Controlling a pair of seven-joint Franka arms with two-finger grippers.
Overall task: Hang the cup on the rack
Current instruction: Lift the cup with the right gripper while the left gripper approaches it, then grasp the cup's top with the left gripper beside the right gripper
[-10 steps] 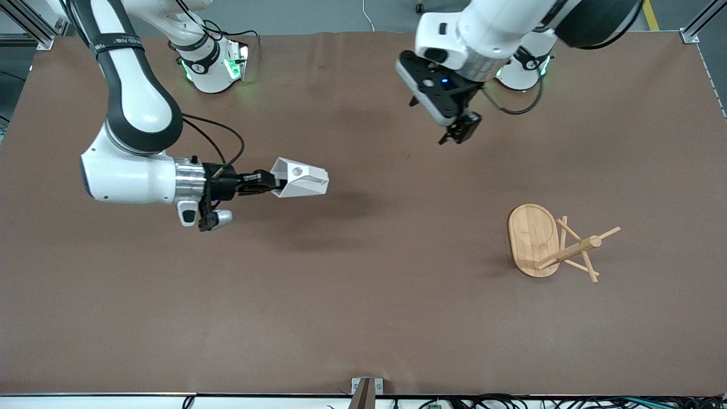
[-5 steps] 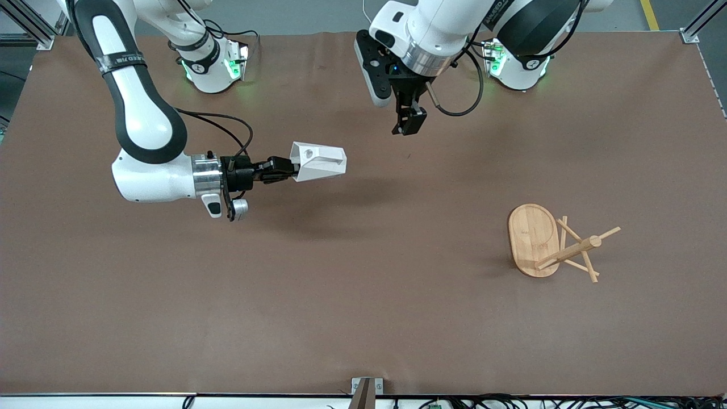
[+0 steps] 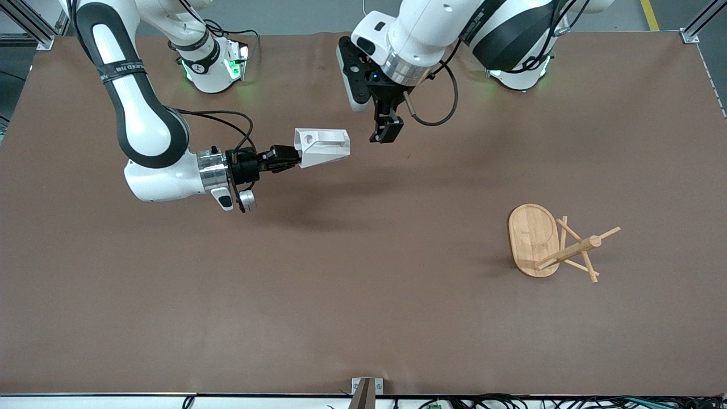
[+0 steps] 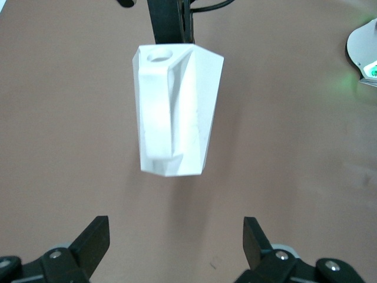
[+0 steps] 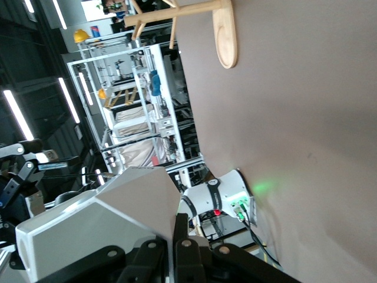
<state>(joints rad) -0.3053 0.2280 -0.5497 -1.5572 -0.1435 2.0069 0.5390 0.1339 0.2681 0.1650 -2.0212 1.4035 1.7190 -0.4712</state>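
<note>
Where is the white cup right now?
The cup is up in the air over the table, held sideways in the right gripper. The open left gripper hangs just beside it, and the rack stands toward the left arm's end.

Left tool (image 4: 175,236) bodies cropped by frame edge; rack (image 5: 194,23) pegs cut off likewise.

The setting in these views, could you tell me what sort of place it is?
Likely a robotics lab or workshop: two arms at a brown-covered table, aluminium framing at its corners, and shelving racks under strip lights in the right wrist view.
</note>
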